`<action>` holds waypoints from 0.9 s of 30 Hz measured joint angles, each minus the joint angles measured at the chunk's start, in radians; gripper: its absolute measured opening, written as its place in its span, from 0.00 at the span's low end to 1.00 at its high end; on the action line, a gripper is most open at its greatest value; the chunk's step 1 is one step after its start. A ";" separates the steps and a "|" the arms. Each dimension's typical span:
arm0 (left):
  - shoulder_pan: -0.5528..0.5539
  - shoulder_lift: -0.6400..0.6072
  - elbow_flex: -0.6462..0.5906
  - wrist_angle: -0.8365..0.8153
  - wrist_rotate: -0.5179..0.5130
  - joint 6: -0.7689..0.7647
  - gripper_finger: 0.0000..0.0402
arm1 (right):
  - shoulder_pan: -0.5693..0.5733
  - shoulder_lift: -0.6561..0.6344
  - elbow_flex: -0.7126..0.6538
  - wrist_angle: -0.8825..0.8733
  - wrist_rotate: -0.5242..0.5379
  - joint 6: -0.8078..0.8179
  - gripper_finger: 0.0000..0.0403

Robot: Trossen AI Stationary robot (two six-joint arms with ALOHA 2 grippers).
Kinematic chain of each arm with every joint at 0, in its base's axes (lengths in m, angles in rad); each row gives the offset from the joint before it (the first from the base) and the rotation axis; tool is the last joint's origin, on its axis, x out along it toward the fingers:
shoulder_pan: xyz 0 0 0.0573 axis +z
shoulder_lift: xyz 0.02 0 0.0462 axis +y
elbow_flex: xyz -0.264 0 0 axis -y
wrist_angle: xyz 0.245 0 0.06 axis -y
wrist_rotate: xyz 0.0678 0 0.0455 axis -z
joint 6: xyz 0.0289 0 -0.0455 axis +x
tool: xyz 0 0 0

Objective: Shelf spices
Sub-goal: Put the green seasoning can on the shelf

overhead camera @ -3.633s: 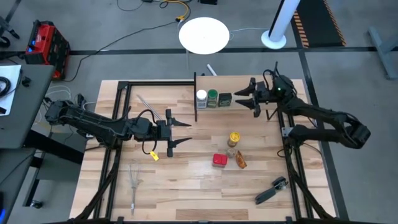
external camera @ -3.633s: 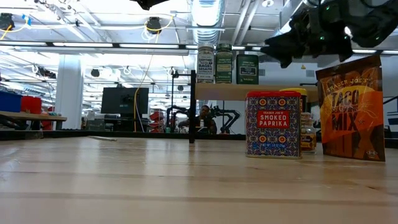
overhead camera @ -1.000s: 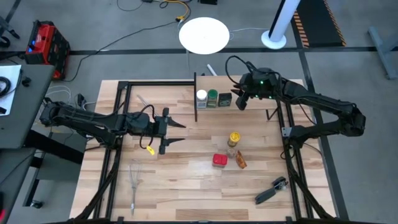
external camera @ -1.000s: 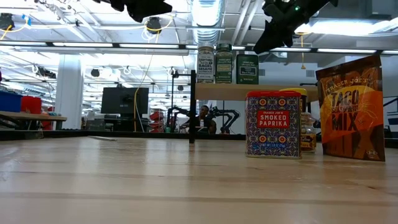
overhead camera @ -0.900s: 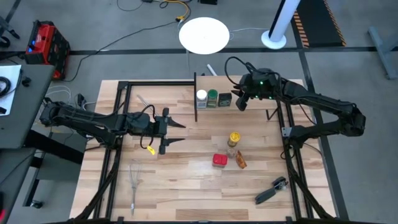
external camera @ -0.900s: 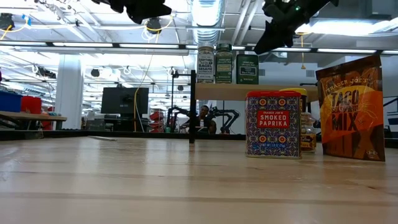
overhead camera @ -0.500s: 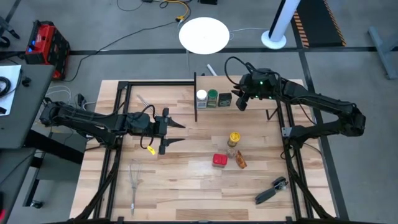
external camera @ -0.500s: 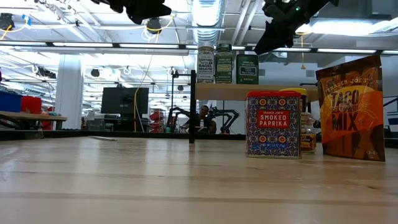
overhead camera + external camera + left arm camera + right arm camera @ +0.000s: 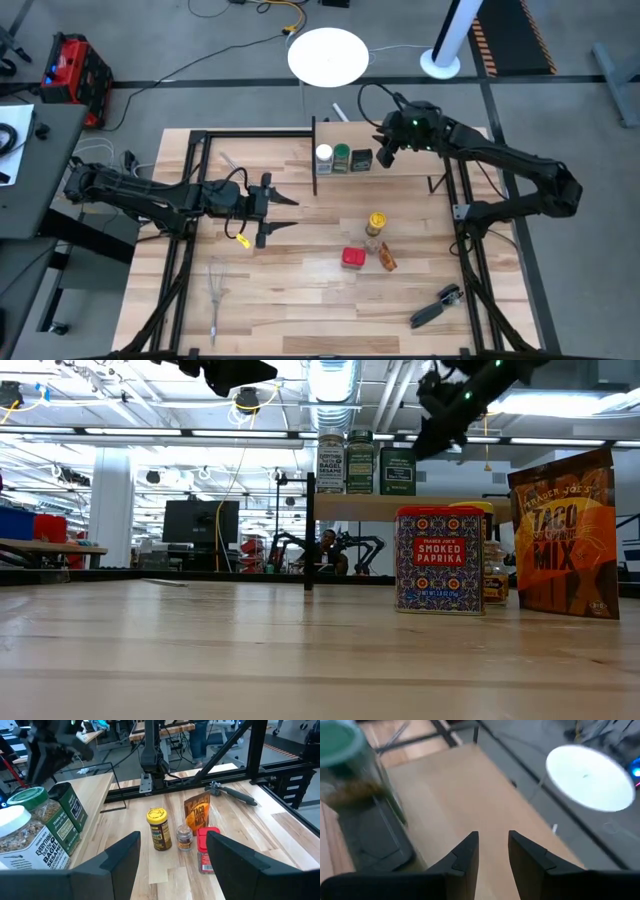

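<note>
Standing three spice jars on the shelf [image 9: 400, 163], four more spices stand on the table.

The white-capped jar [image 9: 324, 155], green-capped jar [image 9: 342, 154] and dark square tin [image 9: 361, 159] line the shelf's left end by its black post. The yellow-capped jar [image 9: 376, 221], small glass jar, red tin [image 9: 352, 258] and orange packet [image 9: 387, 257] cluster near the table's [image 9: 300, 300] middle. The right gripper [image 9: 384, 157] hovers above the shelf beside the tin, fingers narrow and empty. The left gripper [image 9: 283, 214] waits over the table's left half, fingers wide.
</note>
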 joint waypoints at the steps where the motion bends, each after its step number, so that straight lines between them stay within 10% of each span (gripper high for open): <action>1: -0.001 0.000 0.000 0.000 0.000 -0.002 0.55 | -0.006 0.013 0.000 -0.003 -0.014 -0.002 0.27; 27: -0.002 0.000 0.000 -0.030 0.000 -0.020 0.55 | 0.049 0.042 0.000 -0.011 0.021 0.008 0.27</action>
